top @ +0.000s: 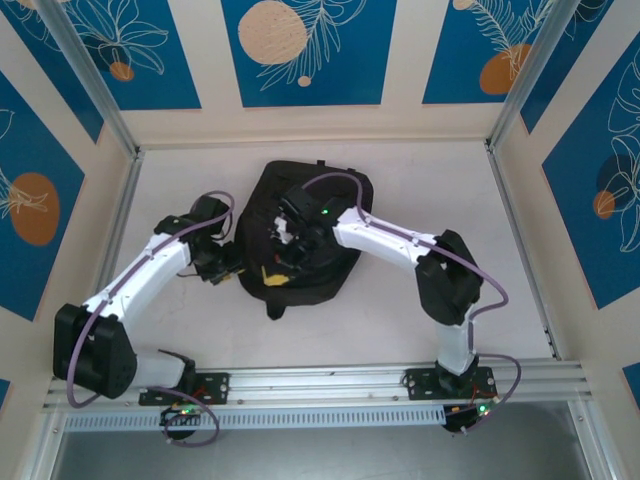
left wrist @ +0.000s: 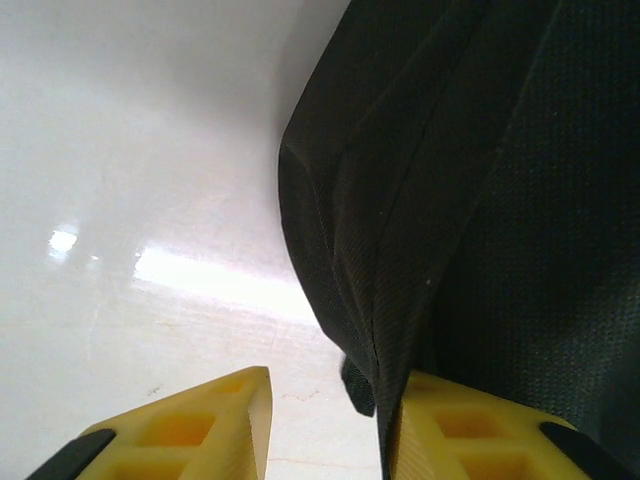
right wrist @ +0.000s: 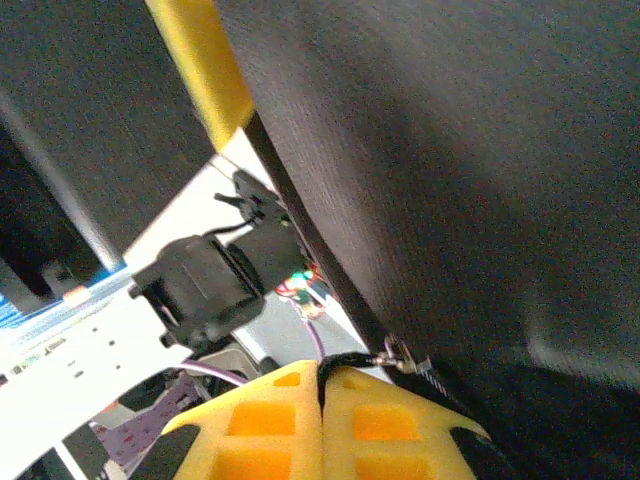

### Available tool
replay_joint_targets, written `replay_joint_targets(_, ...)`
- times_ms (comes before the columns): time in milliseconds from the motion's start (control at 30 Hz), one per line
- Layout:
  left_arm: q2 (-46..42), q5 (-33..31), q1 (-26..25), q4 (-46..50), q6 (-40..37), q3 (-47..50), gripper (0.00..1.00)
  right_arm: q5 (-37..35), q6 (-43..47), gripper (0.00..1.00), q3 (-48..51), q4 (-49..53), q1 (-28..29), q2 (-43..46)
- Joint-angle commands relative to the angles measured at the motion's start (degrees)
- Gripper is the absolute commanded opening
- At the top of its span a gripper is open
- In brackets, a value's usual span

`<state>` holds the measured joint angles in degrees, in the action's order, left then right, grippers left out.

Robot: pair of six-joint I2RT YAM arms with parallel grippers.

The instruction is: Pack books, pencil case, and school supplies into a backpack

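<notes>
The black backpack (top: pixel 300 235) lies flat in the middle of the table. My right gripper (top: pixel 292 240) is over its centre; in the right wrist view its yellow fingers (right wrist: pixel 270 420) are shut (right wrist: pixel 322 370) on the black cord of the backpack's zipper pull (right wrist: pixel 350 362), by the metal slider (right wrist: pixel 397 350). My left gripper (top: pixel 245 268) is at the backpack's left edge. In the left wrist view it stands open (left wrist: pixel 333 385), a fold of the backpack's fabric (left wrist: pixel 360 330) lying against the right finger (left wrist: pixel 450 420). The books, pencil case and school supplies are out of view.
White table (top: pixel 440 170) lies around the backpack, walled at the back and sides, with an aluminium rail (top: pixel 330 380) at the near edge. A yellow strip (right wrist: pixel 200 60) shows against the dark fabric. A black arm joint (right wrist: pixel 205 285) is behind.
</notes>
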<state>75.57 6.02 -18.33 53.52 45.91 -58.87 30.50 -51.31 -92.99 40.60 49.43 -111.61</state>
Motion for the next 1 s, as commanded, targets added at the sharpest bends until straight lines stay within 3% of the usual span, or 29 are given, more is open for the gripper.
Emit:
replay_joint_targets(0, -2.4, -1.9, 1.7, 2.0, -0.3, -0.9, 0.33, 3.5, -3.7, 0.00, -7.7, -1.0, 1.3, -4.6)
replay_joint_targets(233, -5.1, -1.3, 6.7, 2.3, 0.4, 0.7, 0.32, 3.6, -9.3, 0.00, -16.1, -4.2, 1.6, -12.0)
replay_joint_targets(367, -4.9, -1.3, 8.6, 2.6, -1.7, 0.7, 0.36, 1.3, -3.7, 0.00, -19.0, 3.0, 2.0, -12.3)
replay_joint_targets(433, -3.7, 0.1, 8.9, 2.5, -2.8, 0.6, 0.45, -0.1, 0.0, 0.00, -19.7, 7.3, 2.5, -11.5)
replay_joint_targets(567, -2.4, 3.4, 8.9, 1.9, -5.1, 0.1, 0.49, -1.2, 7.4, 0.00, -17.3, 14.1, 3.3, -8.6)
replay_joint_targets(800, -4.6, 5.9, 8.2, -0.2, -10.5, -2.6, 0.49, -5.8, 13.5, 0.00, 6.9, 16.5, 2.8, 7.8)
replay_joint_targets(967, -3.7, 10.5, 3.1, -5.8, -10.9, -1.9, 0.54, -11.0, 11.7, 0.00, 23.9, 17.2, -2.3, 21.6)
